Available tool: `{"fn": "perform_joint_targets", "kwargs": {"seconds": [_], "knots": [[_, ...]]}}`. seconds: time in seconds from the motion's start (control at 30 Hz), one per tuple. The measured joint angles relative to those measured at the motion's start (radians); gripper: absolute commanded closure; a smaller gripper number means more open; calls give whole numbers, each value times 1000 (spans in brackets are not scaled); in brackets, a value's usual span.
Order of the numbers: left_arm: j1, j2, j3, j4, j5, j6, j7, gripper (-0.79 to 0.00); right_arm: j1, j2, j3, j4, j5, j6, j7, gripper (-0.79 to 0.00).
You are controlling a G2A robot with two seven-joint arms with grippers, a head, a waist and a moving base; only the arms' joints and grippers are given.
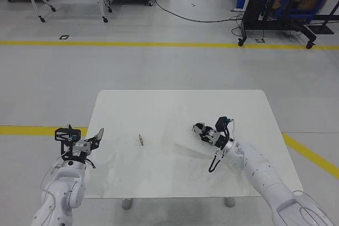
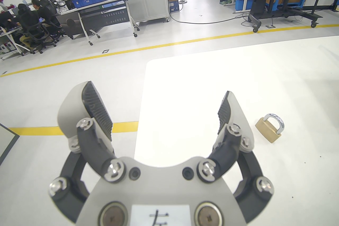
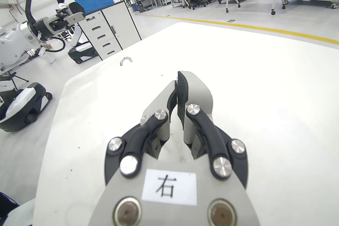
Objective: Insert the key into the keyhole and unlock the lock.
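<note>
Lock (image 2: 268,129) is lying on table (image 1: 175,101), left of centre. Left gripper (image 2: 158,89) is hovering at the left edge, wide open and empty; right gripper (image 3: 177,80) is waiting right of centre, fingers pressed together, key between them not discernible. Judged step: approach. Next, left is needing to grip and steady the lock.

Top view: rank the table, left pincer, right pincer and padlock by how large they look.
Largest: table.
Next: left pincer and right pincer, too alike to rank.
Smallest: padlock.
</note>
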Motion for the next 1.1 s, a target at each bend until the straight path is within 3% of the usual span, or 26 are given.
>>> {"fn": "perform_joint_targets", "kwargs": {"seconds": [0.23, 0.33, 0.43, 0.67, 0.87, 1.1], "knots": [[-6, -1, 5, 1, 6, 1, 1, -785, -1, 0, 0, -1, -2, 2, -1, 0], [-38, -7, 50, 0, -23, -35, -9, -785, -1, 0, 0, -1, -2, 2, -1, 0], [-111, -15, 136, 20, -30, -94, -58, -785, -1, 0, 0, -1, -2, 2, -1, 0], [-423, -49, 399, 195, -57, -281, -279, -785, -1, 0, 0, -1, -2, 2, -1, 0], [-630, -103, 592, 357, -121, -303, -306, -785, -1, 0, 0, -1, -2, 2, -1, 0], [-762, -156, 745, 524, -97, -264, -317, -785, -1, 0, 0, -1, -2, 2, -1, 0]]}}
